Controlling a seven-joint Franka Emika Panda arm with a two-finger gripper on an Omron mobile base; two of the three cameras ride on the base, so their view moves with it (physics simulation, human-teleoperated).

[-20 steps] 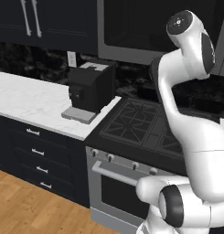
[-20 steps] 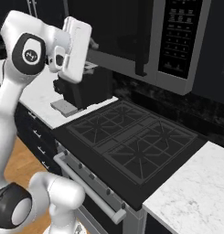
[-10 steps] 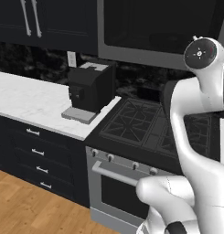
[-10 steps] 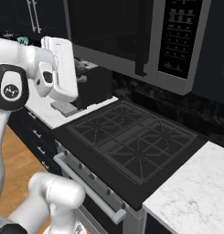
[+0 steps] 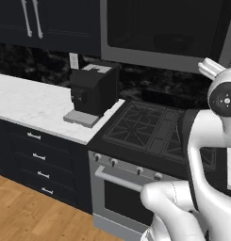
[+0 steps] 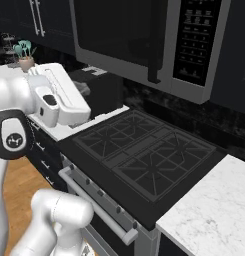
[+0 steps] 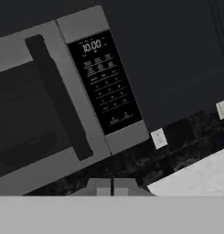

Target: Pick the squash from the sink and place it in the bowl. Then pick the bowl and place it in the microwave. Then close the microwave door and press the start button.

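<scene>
The microwave hangs above the stove with the microwave door shut; in the hand view it sits tilted, its keypad to the right of the dark door handle. Against the pictures of a second ago, the arm has dropped lower: its wrist was up by the cabinets and now is in front of the stove. The gripper has closed, fingers together on nothing; just their tips show. The microwave's inside is hidden behind the dark window.
</scene>
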